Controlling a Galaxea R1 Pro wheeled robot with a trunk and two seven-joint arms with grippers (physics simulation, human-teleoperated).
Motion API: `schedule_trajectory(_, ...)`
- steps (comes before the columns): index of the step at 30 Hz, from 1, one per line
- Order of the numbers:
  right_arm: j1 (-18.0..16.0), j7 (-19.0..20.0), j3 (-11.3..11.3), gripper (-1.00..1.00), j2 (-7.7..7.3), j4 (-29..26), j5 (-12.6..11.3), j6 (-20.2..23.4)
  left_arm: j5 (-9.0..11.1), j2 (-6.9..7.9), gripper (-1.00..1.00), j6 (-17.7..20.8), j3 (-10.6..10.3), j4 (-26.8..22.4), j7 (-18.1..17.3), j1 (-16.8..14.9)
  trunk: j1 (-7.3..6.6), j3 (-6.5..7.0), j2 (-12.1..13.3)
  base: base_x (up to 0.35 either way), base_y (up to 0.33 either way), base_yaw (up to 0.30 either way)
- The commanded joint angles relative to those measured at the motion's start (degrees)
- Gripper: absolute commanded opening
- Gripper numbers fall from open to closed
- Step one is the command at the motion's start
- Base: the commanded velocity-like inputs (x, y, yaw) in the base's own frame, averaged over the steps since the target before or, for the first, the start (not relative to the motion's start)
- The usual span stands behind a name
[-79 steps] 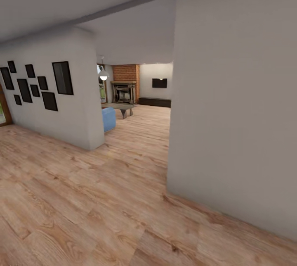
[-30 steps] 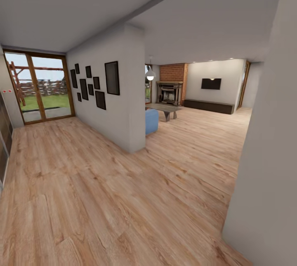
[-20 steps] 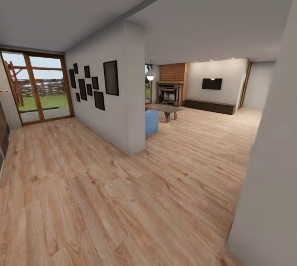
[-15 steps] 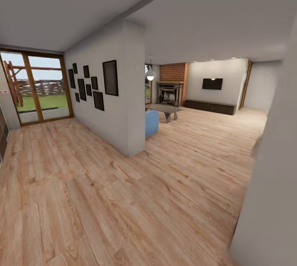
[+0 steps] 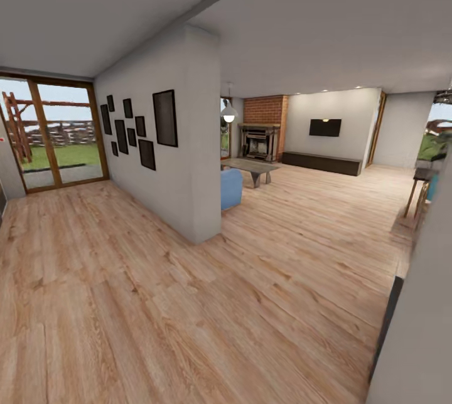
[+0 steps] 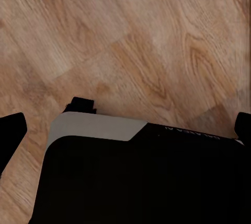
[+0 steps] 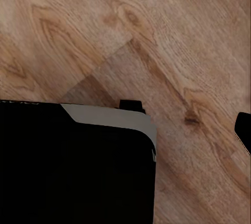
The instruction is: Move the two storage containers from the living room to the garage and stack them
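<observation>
The two storage containers are out of view, and so is the garage. The living room (image 5: 301, 203) opens ahead in the head view, with light wood planks, a brick fireplace (image 5: 260, 133) and the end of a blue sofa (image 5: 230, 187). In the left wrist view my left gripper (image 6: 125, 130) is open: its dark fingertips (image 6: 11, 130) stand at the picture's two sides, with nothing between them, above the plank floor and my black base. In the right wrist view my right gripper (image 7: 125, 130) is spread the same way, with one fingertip (image 7: 243, 130) at the edge.
A partition wall (image 5: 188, 159) hung with black frames juts out at centre left. Glass garden doors (image 5: 53, 134) stand far left. A grey wall corner (image 5: 420, 329) is close at the right. A low table (image 5: 251, 169), a wall TV (image 5: 329, 127) and a wooden table (image 5: 419, 187) lie beyond.
The camera has turned and advanced: the near grey wall has slid off to the right, and more of the living room and the garden doors has come into view.
</observation>
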Motion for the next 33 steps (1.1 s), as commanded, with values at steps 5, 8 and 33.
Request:
schedule_trajectory(5, -0.1, -0.5, 0.3, 1.0, 0.37, 0.2, -0.2, -0.3, 0.5, 0.04, 1.0, 0.1, -0.5, 0.0, 0.1, 0.0, 0.04, -0.08, 0.0, 0.332, 0.0, 0.0)
schedule_trajectory(8, -0.1, -0.5, 0.3, 1.0, 0.42, 0.2, -0.1, -0.3, 0.4, 0.03, 1.0, 0.0, -0.5, 0.0, 0.1, 0.0, 0.04, -0.08, 0.0, 0.332, 0.0, 0.0)
schedule_trajectory(33, -0.1, 0.4, 0.7, 1.0, 0.35, 0.2, 0.2, -0.3, 0.5, 0.02, 1.0, -0.2, -0.5, 0.0, 0.1, 0.0, 0.04, -0.08, 0.0, 0.331, 0.0, -0.072)
